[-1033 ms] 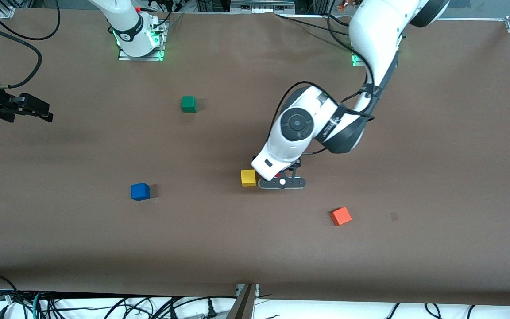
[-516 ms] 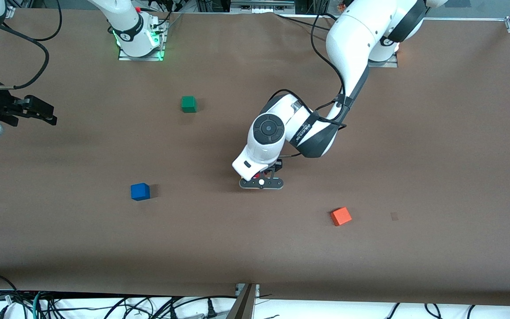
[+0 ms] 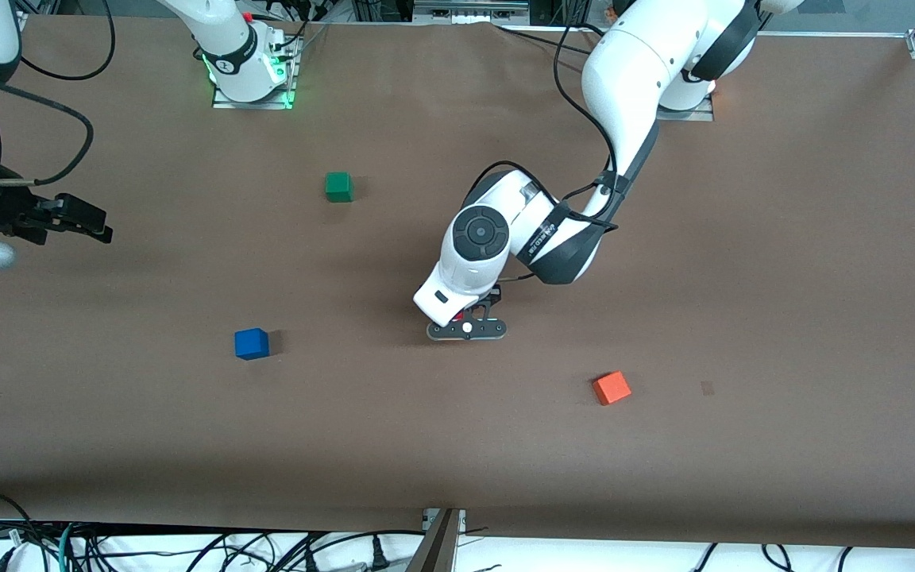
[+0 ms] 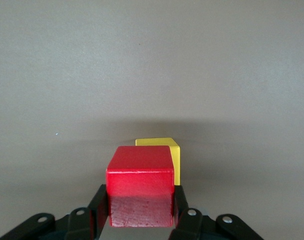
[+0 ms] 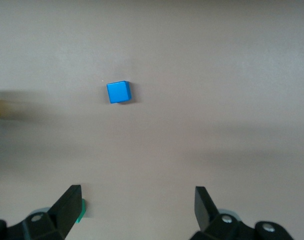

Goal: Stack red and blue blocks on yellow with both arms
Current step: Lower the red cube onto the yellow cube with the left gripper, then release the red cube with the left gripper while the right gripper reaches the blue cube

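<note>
Nearest the front camera on the brown worktop (image 3: 743,445) lies the small orange cube (image 3: 611,388), toward the left arm's end; it has no part in the stack and sits well apart from the work. A little farther from the camera, toward the right arm's end, the small bright blue cube (image 3: 252,343) rests alone on the worktop, free to be picked next. At about the same depth, mid-worktop, the left gripper (image 4: 141,212) pinches the small deep red cube (image 4: 140,185) between its jaws, directly over the small bright yellow cube (image 4: 170,155). The wrist view shows yellow peeking out past the red cube's edge, so the alignment looks slightly off; the two do not touch. Farther still sits the small green cube (image 3: 338,187), unused. The right gripper (image 5: 137,207) hangs with jaws spread wide over the worktop at the right arm's end, apparently placed to reach the blue cube.
</note>
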You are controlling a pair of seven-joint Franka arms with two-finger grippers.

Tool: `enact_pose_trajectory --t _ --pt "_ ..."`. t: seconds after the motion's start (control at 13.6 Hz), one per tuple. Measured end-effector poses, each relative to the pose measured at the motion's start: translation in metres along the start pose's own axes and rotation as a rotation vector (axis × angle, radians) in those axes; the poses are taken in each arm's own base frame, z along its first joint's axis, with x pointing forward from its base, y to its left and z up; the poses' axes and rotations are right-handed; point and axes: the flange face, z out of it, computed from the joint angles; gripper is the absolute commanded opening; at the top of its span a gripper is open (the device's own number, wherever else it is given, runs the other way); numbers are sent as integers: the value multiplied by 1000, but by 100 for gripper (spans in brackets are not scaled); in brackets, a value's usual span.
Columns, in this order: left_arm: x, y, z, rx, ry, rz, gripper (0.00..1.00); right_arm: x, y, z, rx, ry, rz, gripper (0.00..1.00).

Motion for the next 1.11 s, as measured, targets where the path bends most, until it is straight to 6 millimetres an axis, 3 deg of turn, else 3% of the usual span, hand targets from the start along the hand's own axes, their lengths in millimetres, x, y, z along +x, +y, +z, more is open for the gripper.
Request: enact_pose_trajectory --t 0.66,1.11 --pt "-17 18 5 3 -3 6 1 8 13 20 -5 -32 12 100" --pt "-17 23 23 5 3 -26 1 10 19 24 -3 -39 9 100"
